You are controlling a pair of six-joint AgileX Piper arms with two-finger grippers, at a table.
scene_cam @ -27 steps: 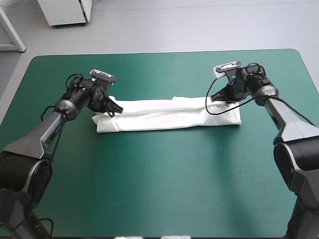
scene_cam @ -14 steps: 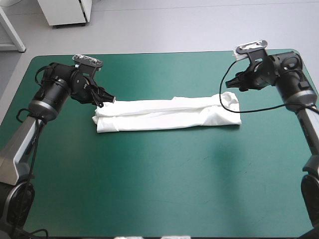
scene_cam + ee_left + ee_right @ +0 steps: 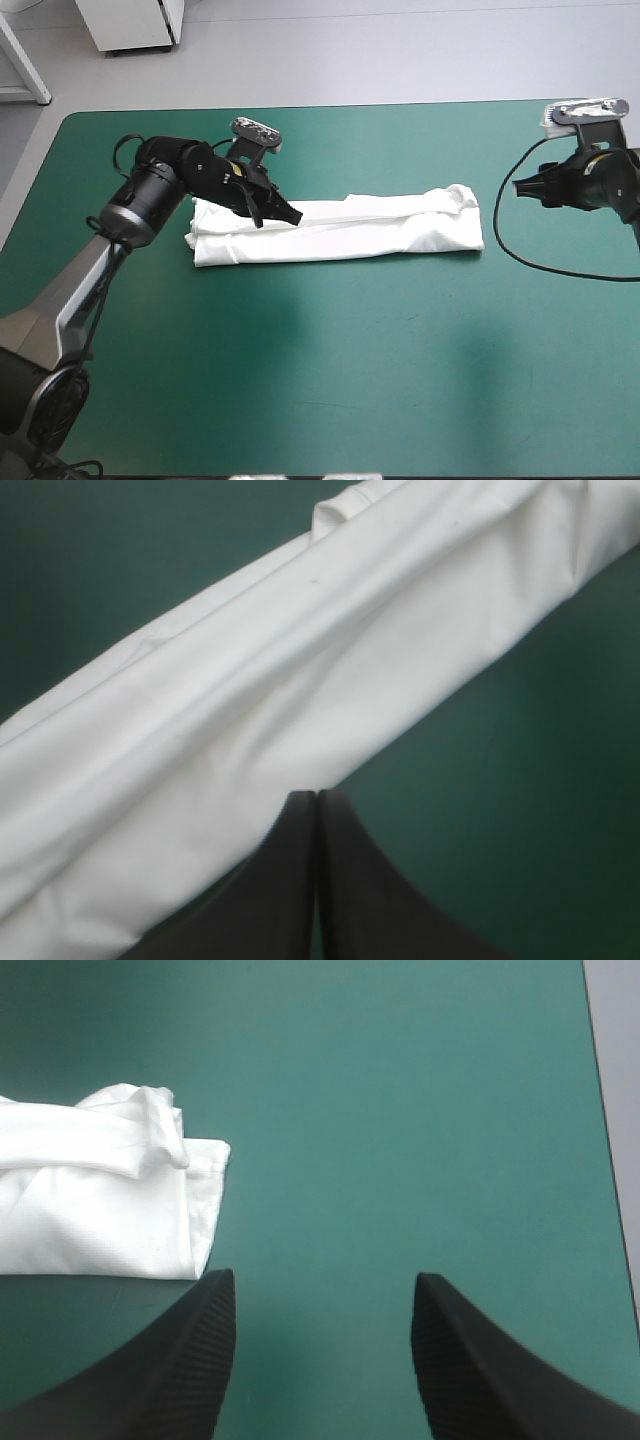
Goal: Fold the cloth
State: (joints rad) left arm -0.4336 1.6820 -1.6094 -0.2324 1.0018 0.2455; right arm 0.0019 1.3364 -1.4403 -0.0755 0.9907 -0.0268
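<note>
The white T-shirt [image 3: 350,235] lies folded into a long narrow strip across the middle of the table. My left gripper [image 3: 292,216] hovers over the strip's left part, pointing along it. In the left wrist view its black fingers meet in a point [image 3: 317,802] at the near edge of the T-shirt [image 3: 250,710], shut with no cloth between them. My right gripper [image 3: 522,188] sits off the strip's right end, near the table's right edge. It stands open [image 3: 322,1278], and the T-shirt's right end [image 3: 90,1200] lies ahead of it and to one side.
A wide band of teal-green cover [image 3: 350,380] stretches from the shirt to the table's near edge. The table's right edge [image 3: 600,1160] runs close beside the right gripper.
The left gripper swung from the strip's left end to above its left part. The right gripper drew back from the strip's right end toward the table's right edge.
</note>
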